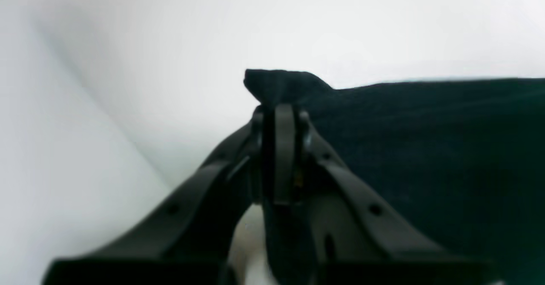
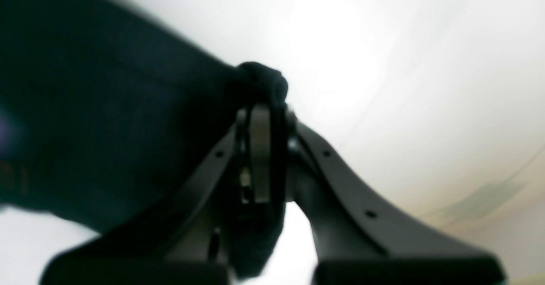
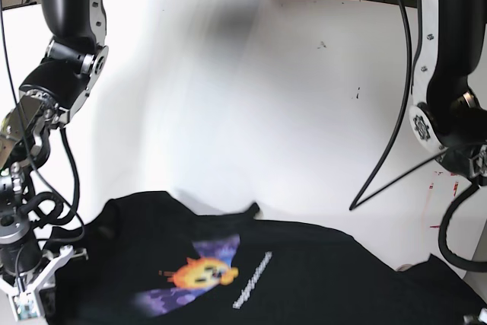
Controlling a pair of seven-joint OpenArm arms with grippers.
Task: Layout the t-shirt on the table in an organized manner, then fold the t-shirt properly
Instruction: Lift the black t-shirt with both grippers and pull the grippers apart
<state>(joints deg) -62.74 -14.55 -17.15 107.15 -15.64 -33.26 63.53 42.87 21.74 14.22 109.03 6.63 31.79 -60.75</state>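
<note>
- Black t-shirt (image 3: 251, 279) held up in the air by both grippers over near part of white table (image 3: 251, 74), sun print facing up.
- Left gripper (image 1: 281, 106): jaws clamped tight on bunched t-shirt edge, raised high, out of base view.
- Right gripper (image 2: 262, 110): jaws pinched on fabric fold too, raised high at base view's left near corner.
- Both arms reaching in high from the far side.

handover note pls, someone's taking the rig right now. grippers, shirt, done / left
Left gripper: shut on a pinch of the t-shirt edge.
Right gripper: shut on another pinch of the edge.
Shirt: held up in the air by both grippers over the near part of the table, rumpled; some of it runs out of the base view.
Done: both edges gripped, shirt partly spread.
Left: finish flattening and squaring it, then all the folds.
</note>
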